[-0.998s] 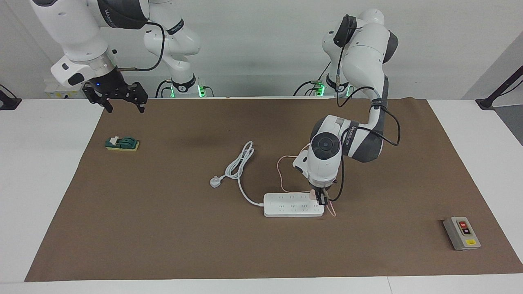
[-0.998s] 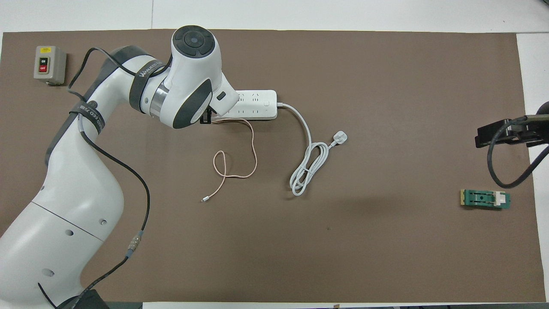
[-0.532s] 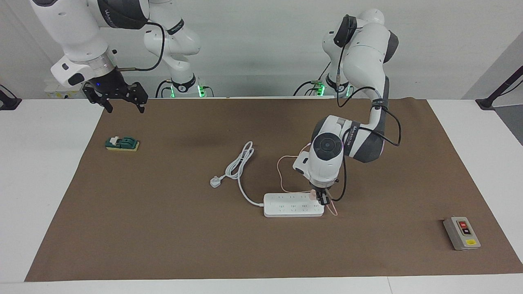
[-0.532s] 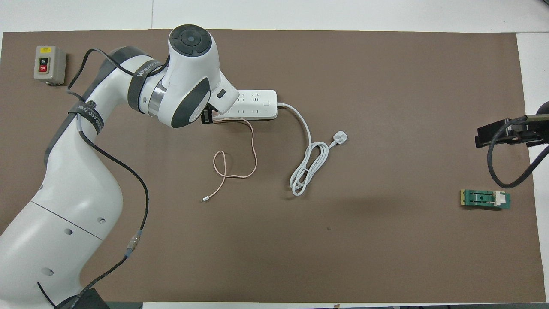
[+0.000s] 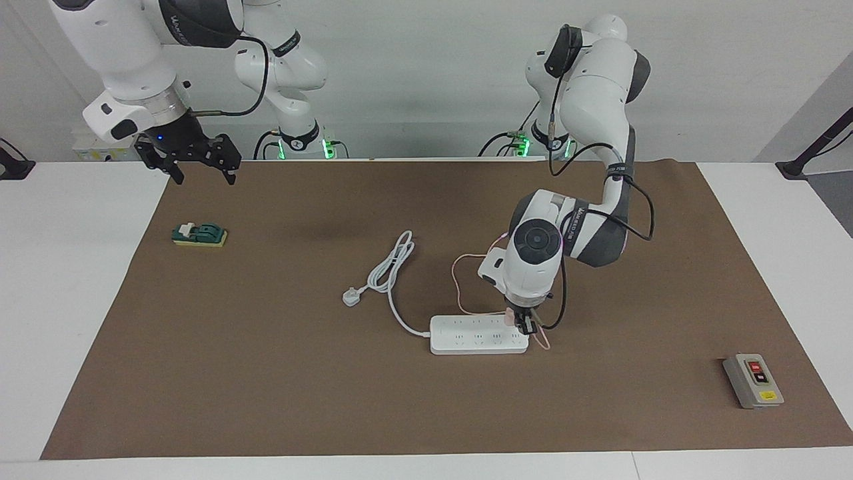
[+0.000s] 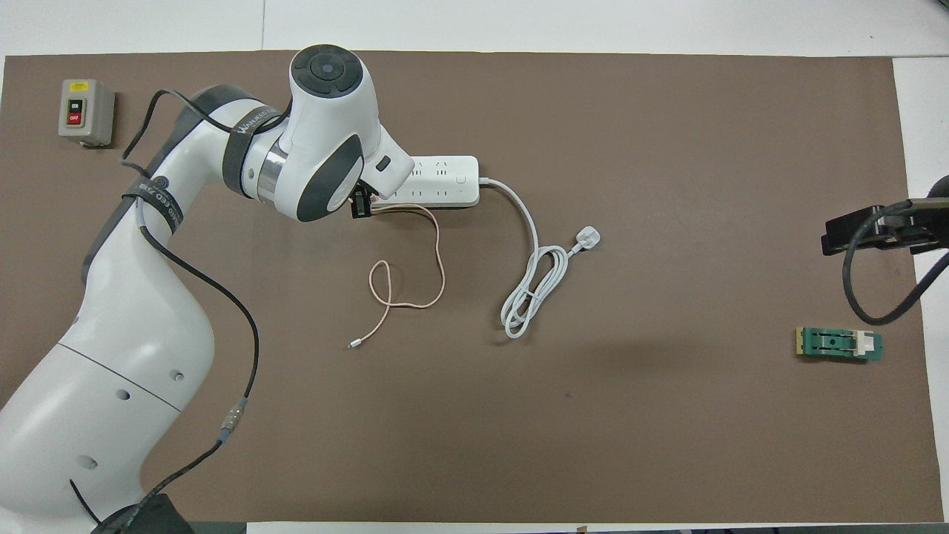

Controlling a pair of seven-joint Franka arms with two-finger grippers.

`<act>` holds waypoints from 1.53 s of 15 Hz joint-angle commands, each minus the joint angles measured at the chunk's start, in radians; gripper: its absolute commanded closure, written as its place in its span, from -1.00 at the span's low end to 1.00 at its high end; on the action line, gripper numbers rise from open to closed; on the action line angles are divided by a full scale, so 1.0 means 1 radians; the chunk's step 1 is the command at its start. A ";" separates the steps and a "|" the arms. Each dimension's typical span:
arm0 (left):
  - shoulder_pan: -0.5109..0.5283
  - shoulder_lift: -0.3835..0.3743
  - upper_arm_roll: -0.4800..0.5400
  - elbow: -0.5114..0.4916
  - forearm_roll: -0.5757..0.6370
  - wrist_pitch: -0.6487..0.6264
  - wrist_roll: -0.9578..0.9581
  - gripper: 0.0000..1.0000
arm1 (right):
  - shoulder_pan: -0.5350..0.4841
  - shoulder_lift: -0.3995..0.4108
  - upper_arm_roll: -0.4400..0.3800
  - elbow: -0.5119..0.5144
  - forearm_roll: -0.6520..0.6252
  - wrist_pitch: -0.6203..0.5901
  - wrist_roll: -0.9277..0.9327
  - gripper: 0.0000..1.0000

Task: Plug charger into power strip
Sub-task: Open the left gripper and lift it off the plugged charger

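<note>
So the left gripper [image 5: 524, 325] sits right down on the power strip [image 5: 478, 335] at its left-arm end, with the pink charger [image 5: 510, 319] seated there, presumably pressed in; can't tell if it's let go. Cable trails toward the robots. Right gripper [image 5: 200, 163] waits open above the desk [image 5: 280, 400] corner, clear of everything.

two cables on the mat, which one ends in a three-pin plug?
The thick white cord of the power strip; its white plug lies loose on the mat. The thin pink cable ends in a small connector.
</note>
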 commanded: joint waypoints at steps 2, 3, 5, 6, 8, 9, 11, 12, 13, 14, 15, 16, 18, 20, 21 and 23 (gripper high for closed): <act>0.001 0.018 -0.016 -0.046 -0.077 -0.013 -0.018 -1.00 | -0.015 -0.013 0.011 -0.009 -0.009 0.000 -0.015 -1.00; 0.001 0.016 -0.016 -0.046 -0.082 -0.014 -0.019 -1.00 | -0.015 -0.013 0.011 -0.009 -0.009 -0.002 -0.015 -1.00; 0.001 0.007 -0.016 -0.046 -0.092 -0.027 -0.022 -1.00 | -0.015 -0.013 0.011 -0.009 -0.009 -0.002 -0.016 -1.00; 0.001 -0.004 -0.015 -0.046 -0.109 -0.033 -0.024 -1.00 | -0.015 -0.013 0.011 -0.009 -0.009 -0.002 -0.015 -1.00; 0.009 -0.025 -0.015 -0.046 -0.141 -0.063 -0.025 -1.00 | -0.015 -0.013 0.011 -0.009 -0.009 -0.002 -0.017 -1.00; 0.012 -0.045 -0.016 -0.046 -0.154 -0.074 -0.025 -1.00 | -0.015 -0.013 0.011 -0.009 -0.009 -0.002 -0.016 -1.00; 0.014 -0.071 -0.016 -0.046 -0.183 -0.103 -0.029 -1.00 | -0.015 -0.013 0.011 -0.009 -0.009 -0.002 -0.015 -1.00; 0.017 -0.083 -0.016 -0.044 -0.204 -0.126 -0.030 -1.00 | -0.015 -0.013 0.011 -0.009 -0.009 -0.002 -0.015 -1.00; 0.017 -0.097 -0.015 -0.044 -0.224 -0.151 -0.032 -1.00 | -0.015 -0.013 0.011 -0.009 -0.009 -0.002 -0.015 -1.00; 0.020 -0.111 -0.015 -0.043 -0.237 -0.172 -0.033 -1.00 | -0.015 -0.013 0.011 -0.009 -0.009 -0.002 -0.015 -1.00; 0.027 -0.125 -0.021 -0.036 -0.261 -0.192 -0.036 -1.00 | -0.015 -0.013 0.011 -0.009 -0.009 -0.002 -0.015 -1.00; 0.029 -0.139 -0.022 -0.026 -0.290 -0.210 -0.048 -1.00 | -0.015 -0.013 0.011 -0.009 -0.009 -0.002 -0.015 -1.00; 0.027 -0.174 -0.024 -0.004 -0.319 -0.252 -0.088 -1.00 | -0.015 -0.013 0.011 -0.009 -0.009 -0.002 -0.015 -1.00; 0.020 -0.246 -0.030 -0.006 -0.321 -0.286 -0.142 -1.00 | -0.015 -0.013 0.011 -0.009 -0.009 -0.002 -0.016 -1.00; 0.018 -0.275 -0.030 -0.006 -0.324 -0.315 -0.154 -1.00 | -0.015 -0.013 0.011 -0.009 -0.009 -0.002 -0.015 -1.00; 0.026 -0.312 -0.022 -0.004 -0.327 -0.390 -0.157 -1.00 | -0.015 -0.013 0.011 -0.009 -0.009 -0.002 -0.016 -1.00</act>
